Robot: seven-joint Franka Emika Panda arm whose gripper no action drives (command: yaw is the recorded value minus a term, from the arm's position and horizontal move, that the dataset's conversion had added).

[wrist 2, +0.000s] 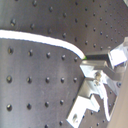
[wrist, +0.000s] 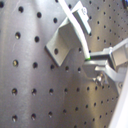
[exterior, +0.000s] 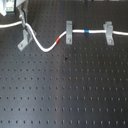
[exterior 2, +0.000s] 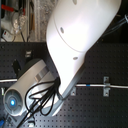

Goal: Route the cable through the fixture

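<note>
Arm hides the fixture; first exterior view shows it.

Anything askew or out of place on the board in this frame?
One thing: the clip at the first exterior view's left sits diagonally, unlike the two square clips. The cable runs through those two, then sags in a loose curve toward it. No damage visible.

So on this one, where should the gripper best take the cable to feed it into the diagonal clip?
Probably on the free white stretch of the cable just beside the fixture, coming from above with the fingers straddling it. There the cord is lifted off the board, while the length further along is already seated in the two square clips.
</note>
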